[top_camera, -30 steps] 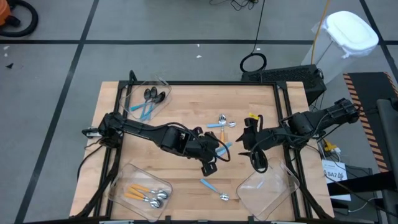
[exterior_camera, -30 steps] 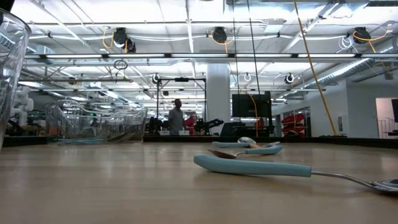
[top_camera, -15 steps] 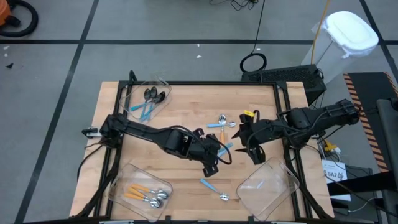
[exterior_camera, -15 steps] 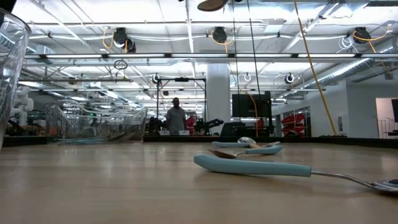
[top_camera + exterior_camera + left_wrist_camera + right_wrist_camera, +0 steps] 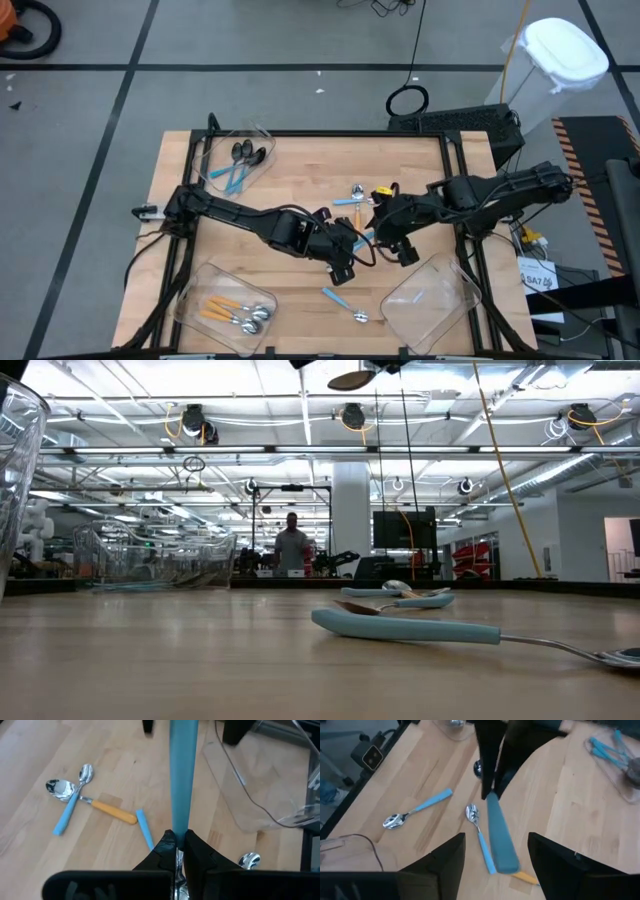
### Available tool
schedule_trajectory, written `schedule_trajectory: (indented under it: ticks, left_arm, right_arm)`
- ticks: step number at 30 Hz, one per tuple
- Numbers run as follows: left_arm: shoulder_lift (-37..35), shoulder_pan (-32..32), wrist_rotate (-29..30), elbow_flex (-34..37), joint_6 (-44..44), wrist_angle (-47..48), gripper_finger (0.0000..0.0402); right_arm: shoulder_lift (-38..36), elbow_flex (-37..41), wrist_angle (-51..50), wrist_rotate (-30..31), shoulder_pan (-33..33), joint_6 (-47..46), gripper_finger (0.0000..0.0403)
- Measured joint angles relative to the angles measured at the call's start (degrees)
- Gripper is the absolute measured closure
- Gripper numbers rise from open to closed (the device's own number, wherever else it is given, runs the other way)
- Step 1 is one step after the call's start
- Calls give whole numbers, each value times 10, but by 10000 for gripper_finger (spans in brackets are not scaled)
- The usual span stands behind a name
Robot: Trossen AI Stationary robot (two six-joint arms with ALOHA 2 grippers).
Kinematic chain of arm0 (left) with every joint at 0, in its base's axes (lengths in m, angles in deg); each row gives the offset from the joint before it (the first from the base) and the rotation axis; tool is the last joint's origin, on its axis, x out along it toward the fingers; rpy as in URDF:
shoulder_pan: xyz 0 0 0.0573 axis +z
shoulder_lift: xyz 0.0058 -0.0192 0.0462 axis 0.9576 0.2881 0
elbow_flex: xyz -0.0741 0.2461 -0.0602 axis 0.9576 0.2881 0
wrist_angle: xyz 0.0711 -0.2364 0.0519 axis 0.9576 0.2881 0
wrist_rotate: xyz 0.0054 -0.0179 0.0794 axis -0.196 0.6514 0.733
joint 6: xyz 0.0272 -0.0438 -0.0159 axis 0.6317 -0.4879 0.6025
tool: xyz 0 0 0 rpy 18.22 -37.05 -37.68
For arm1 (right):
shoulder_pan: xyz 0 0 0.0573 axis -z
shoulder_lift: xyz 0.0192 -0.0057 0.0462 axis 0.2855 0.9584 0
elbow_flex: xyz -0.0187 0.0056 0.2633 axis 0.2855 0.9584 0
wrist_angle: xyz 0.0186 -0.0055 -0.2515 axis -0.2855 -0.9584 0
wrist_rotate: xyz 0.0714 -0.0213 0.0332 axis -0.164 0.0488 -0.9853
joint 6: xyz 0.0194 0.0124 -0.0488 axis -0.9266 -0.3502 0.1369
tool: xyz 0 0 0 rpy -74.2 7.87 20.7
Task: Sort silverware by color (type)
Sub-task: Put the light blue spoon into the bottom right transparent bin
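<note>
Handover above mid-desk

Left claw (image 5: 176, 851) is clamped on a blue-handled spoon (image 5: 180, 775), held aloft; right claw (image 5: 495, 851) gapes around its handle, empty. The spoon looks light, stiff and slick: pinch the flat plastic handle, not the bowl.

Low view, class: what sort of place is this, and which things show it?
Probably a large robotics lab or workshop: exposed ceiling pipes, equipment racks behind the wooden table, and a person standing at a distant bench.

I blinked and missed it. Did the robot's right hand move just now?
Yes. The right hand slid left across the table, away from the empty bin, toward the left hand.
</note>
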Motion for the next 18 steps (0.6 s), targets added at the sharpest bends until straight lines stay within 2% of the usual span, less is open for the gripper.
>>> schedule_trajectory:
  ticks: [10, 18]
  left_arm:
    - [0, 0, 1, 0, 0, 1, 392]
    - [0, 0, 1, 0, -1, 1, 392]
  right_arm:
    - [21, 0, 0, 1, 0, 4, 229]
    - [23, 0, 0, 2, 1, 7, 285]
